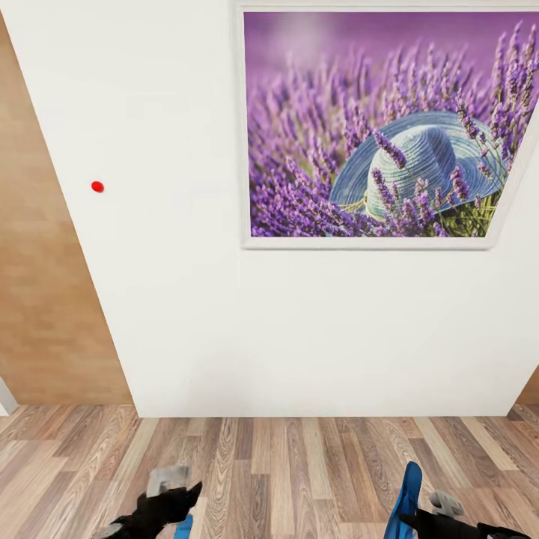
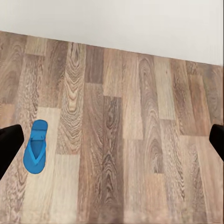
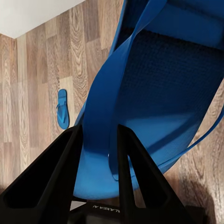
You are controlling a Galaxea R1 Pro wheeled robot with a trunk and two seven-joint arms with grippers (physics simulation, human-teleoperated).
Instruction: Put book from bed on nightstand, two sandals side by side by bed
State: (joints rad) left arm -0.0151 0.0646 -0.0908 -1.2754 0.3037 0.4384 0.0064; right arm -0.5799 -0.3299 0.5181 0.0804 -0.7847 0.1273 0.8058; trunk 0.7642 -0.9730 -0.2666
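One bright blue sandal stands on edge between the fingers of my right gripper, which is shut on it. In the head view this sandal rises from the right gripper at the bottom right. The second sandal lies flat on the wood-plank floor, below my left gripper. That gripper is open, its dark fingers spread wide with nothing between them. The same sandal shows small on the floor in the right wrist view. The book, the bed and the nightstand are out of view.
A plain white wall stands close ahead, with a large framed lavender picture and a small red dot on it. A light wooden panel borders the wall at the left. Plank floor runs between me and the wall.
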